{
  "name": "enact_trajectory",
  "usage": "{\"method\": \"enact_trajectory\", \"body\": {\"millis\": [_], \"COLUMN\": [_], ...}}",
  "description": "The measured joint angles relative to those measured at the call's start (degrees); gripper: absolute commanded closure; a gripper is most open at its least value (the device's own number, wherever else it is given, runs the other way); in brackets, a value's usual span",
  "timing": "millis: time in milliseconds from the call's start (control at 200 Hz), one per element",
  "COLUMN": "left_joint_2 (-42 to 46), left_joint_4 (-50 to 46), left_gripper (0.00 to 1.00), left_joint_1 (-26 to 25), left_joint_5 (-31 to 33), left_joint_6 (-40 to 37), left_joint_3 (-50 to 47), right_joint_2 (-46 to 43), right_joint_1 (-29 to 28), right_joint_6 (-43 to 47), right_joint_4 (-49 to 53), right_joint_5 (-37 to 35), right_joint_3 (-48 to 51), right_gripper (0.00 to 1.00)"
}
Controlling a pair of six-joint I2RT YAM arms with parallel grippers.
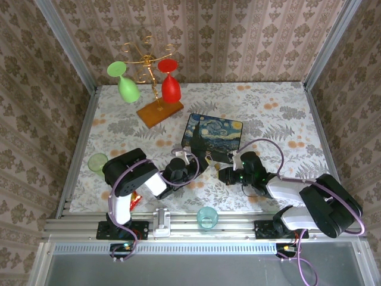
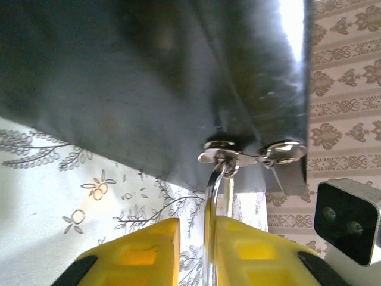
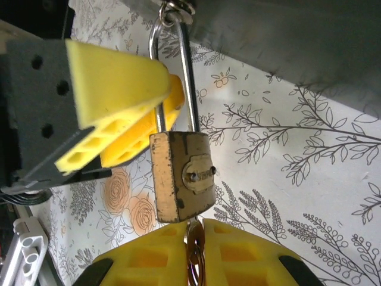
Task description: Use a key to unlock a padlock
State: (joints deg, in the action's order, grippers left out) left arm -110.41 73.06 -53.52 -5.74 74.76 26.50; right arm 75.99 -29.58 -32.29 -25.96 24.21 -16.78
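I have the left claw (image 2: 205, 232) pinched together on the shackle of the padlock (image 3: 180, 177). This steadies the padlock where it is hooked through the clasp (image 2: 238, 156) on the near side of the painted box (image 1: 214, 132), around the middle of the surface (image 1: 280, 119). The right claw (image 3: 193, 235) is clamped on the key (image 3: 193, 262), which meets the keyhole end of the brass body, so I judge a twist is what's called for. I count one padlock, one key, one box, two claws.
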Motion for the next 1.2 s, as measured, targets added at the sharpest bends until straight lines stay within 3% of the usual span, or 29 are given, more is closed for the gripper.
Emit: {"method": "enact_trajectory", "body": {"millis": [300,555,745,1095,1195], "left_joint_2": [0.22,10.93,11.47,7.17,7.06], "left_joint_4": [-3.5,-22.91,-30.56,-29.27,-29.88], "left_gripper": [0.85,0.8,0.8,0.83,0.82], "left_joint_1": [0.02,0.44,0.44,1.86,1.86], "left_joint_5": [-0.28,1.55,2.51,3.28,3.26], "left_joint_6": [-4.96,-16.04,-22.77,-24.79,-25.55], "left_joint_3": [0.98,3.87,7.45,9.27,9.33], "right_joint_2": [2.14,2.54,4.79,17.05,18.25], "right_joint_1": [0.52,0.52,0.52,0.74,0.72], "right_joint_6": [-4.31,-9.16,-9.99,-11.15,-11.67], "right_joint_4": [-3.08,-4.94,-8.26,-29.14,-32.5], "right_joint_5": [1.62,0.74,-0.39,0.57,0.68], "right_joint_3": [0.02,0.02,-0.02,0.94,1.64], "right_gripper": [0.84,0.84,0.83,0.81,0.74]}}
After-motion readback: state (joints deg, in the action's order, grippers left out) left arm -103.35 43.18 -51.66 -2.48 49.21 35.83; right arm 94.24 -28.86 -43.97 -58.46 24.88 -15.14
